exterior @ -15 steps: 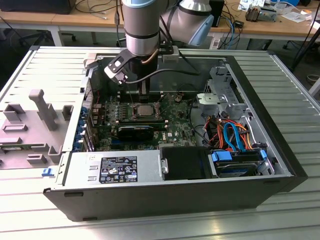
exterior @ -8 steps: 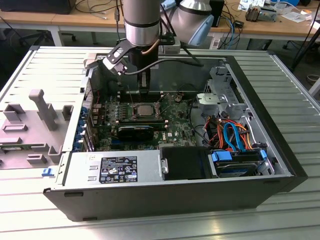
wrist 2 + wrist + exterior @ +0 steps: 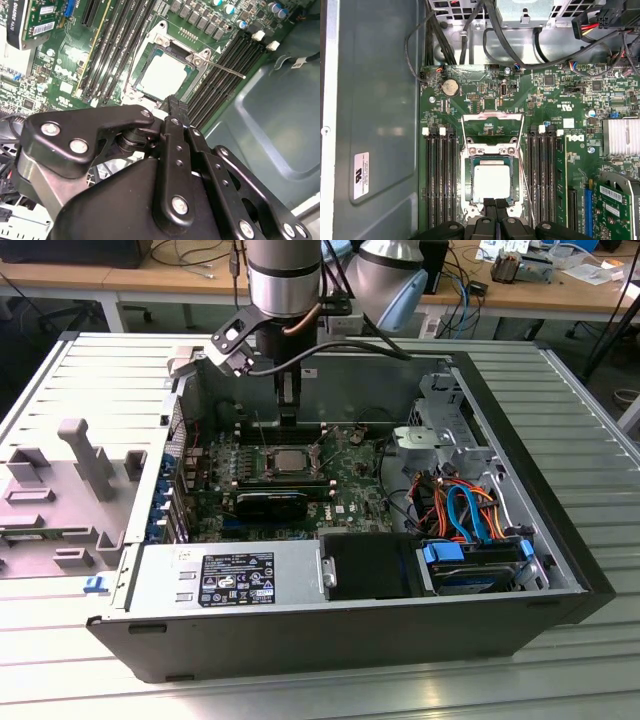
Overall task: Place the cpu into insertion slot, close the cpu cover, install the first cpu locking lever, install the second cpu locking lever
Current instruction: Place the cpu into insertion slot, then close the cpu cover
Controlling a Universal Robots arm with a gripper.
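Observation:
The cpu, a silver-grey square, lies flat in the insertion slot on the green board; it also shows in the second wrist view and the exterior view. The cpu cover is swung open, standing back from the socket on its hinge, with board visible through its window. A thin locking lever runs along one side of the socket and sticks out as a rod. My gripper hovers shut and empty over the socket edge opposite the hinge.
Black memory slots flank the socket on both sides. A black card lies in front of the socket. Cables and drive bays fill the exterior view's right of the case. The case's grey wall stands close beside the board.

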